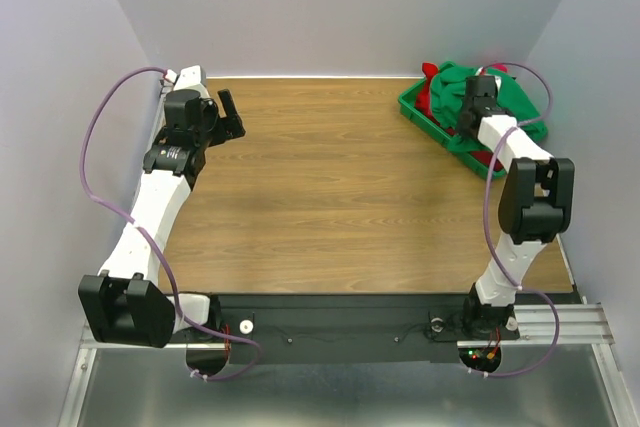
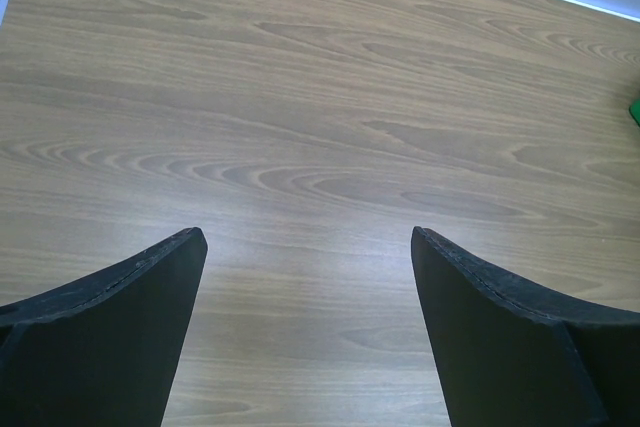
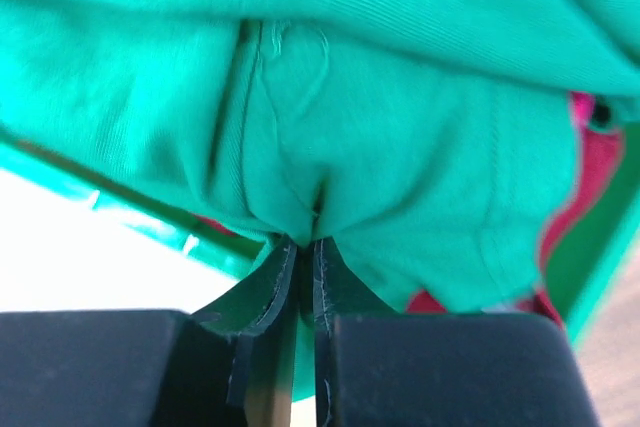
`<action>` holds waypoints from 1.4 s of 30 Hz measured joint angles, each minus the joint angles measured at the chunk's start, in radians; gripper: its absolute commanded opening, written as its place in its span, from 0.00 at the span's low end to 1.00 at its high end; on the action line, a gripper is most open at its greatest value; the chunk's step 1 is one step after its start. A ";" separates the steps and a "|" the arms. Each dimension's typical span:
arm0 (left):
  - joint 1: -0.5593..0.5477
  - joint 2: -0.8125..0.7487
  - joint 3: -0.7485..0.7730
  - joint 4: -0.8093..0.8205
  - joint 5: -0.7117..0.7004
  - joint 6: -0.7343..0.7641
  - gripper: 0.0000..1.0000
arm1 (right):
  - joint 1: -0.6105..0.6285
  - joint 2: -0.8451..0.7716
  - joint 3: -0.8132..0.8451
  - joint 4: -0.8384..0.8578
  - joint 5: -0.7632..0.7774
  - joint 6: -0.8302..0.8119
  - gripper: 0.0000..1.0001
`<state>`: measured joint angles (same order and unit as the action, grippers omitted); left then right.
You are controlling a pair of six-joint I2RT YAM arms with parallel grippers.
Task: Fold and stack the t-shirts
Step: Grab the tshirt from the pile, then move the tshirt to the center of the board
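Left pincer (image 2: 307,235) above wooden table (image 2: 300,97)

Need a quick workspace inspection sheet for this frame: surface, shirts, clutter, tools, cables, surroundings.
Surface: wooden table, no marks seen.
Job's things: green t-shirt, pink t-shirt and red t-shirt heaped in the green bin, far right corner; none folded.
Clutter: nothing seen.
Tools: left tool open above the table, holding nothing; right tool shut on a fold of the green t-shirt.
Cables: purple cables loop off both arms; the right one arcs over the bin.
Surroundings: plain white walls on three sides.
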<state>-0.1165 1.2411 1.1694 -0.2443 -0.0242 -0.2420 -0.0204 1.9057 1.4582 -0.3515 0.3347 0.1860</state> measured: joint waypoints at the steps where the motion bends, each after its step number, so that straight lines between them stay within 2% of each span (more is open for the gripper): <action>1: 0.000 0.000 0.000 0.000 0.000 0.000 0.95 | 0.000 -0.020 0.000 -0.016 0.004 -0.002 0.00; 5: 0.000 0.006 0.023 -0.010 0.000 0.000 0.95 | 0.001 -0.079 0.071 -0.088 0.037 -0.016 0.00; 12: 0.000 0.033 0.094 -0.008 0.003 0.005 0.95 | 0.000 -0.131 0.388 -0.115 0.141 -0.062 0.00; 19: 0.000 0.062 0.128 -0.008 0.013 0.011 0.95 | 0.000 -0.055 0.721 -0.122 0.166 -0.085 0.00; 23: 0.000 0.065 0.158 -0.007 0.018 0.018 0.95 | 0.000 0.008 0.888 -0.135 0.126 -0.082 0.00; 31: 0.000 0.065 0.172 0.017 0.073 0.033 0.95 | 0.048 -0.022 0.943 -0.130 -0.057 -0.064 0.00; 38: 0.000 0.052 0.172 0.028 0.127 0.051 0.95 | 0.304 -0.081 0.966 -0.085 -0.176 -0.098 0.00; 42: 0.000 0.021 0.172 0.037 0.148 0.059 0.95 | 0.406 -0.103 0.991 -0.035 -0.256 -0.084 0.00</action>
<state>-0.1165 1.2621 1.3415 -0.2070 0.1238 -0.1833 0.3851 1.8023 2.4489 -0.3870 0.0788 0.1024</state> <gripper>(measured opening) 0.956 0.116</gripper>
